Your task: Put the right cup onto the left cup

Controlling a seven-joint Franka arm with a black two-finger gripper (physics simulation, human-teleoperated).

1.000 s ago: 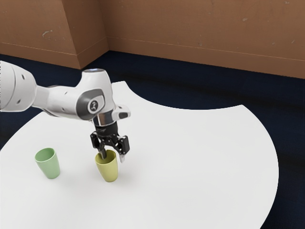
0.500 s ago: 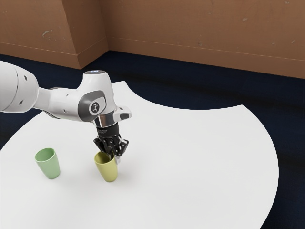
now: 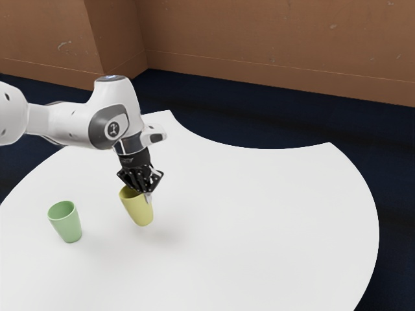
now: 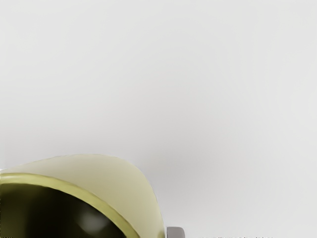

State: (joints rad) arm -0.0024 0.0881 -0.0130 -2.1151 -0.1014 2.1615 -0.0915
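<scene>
In black claw (image 3: 144, 193), pinched by one wall, just beneath: yellow cup (image 3: 138, 210), seemingly clear of the table (image 3: 259, 220). Carry high and level to green cup (image 3: 68, 227), well apart from claw, toward the exterior view's left; centre before lowering.

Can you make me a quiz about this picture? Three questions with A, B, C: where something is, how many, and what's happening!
1. Where on the table is the green cup?
A) Inside the yellow cup
B) Toward the exterior view's left from the yellow cup
C) Toward the exterior view's right from the yellow cup

2. How many cups are there?
A) Two
B) Four
C) Five

3. What is the tool doing with the yellow cup?
A) Lying beside it
B) Tipping it upside down
C) Holding it up

Answers:
1 B: the green one stands apart on that side.
2 A: one green, one yellow.
3 C: its base is above its shadow.
</scene>
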